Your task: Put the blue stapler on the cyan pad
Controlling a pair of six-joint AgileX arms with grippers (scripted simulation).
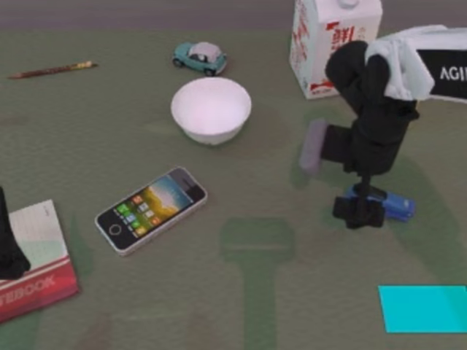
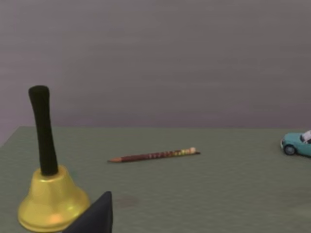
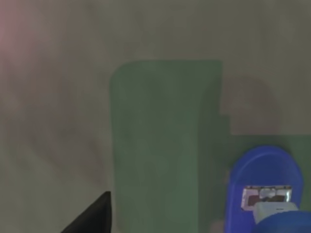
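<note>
The blue stapler (image 1: 398, 206) lies on the table at the right, and its left end is hidden under my right gripper (image 1: 357, 211). This gripper hangs open over that end. In the right wrist view the stapler's rounded blue end (image 3: 262, 170) shows off to one side, well apart from the one dark fingertip (image 3: 97, 216) in view; nothing is held. The cyan pad (image 1: 423, 308) lies flat at the front right corner, nearer the front edge than the stapler. My left gripper (image 1: 11, 251) stays parked at the table's left edge, above a red book.
A milk carton (image 1: 332, 44) stands behind the right arm. A white bowl (image 1: 211, 109), a smartphone (image 1: 151, 209), a teal toy car (image 1: 200, 57) and a pencil (image 1: 52, 70) lie to the left. The red book (image 1: 36, 273) and a brass bell (image 2: 51, 199) sit by the left gripper.
</note>
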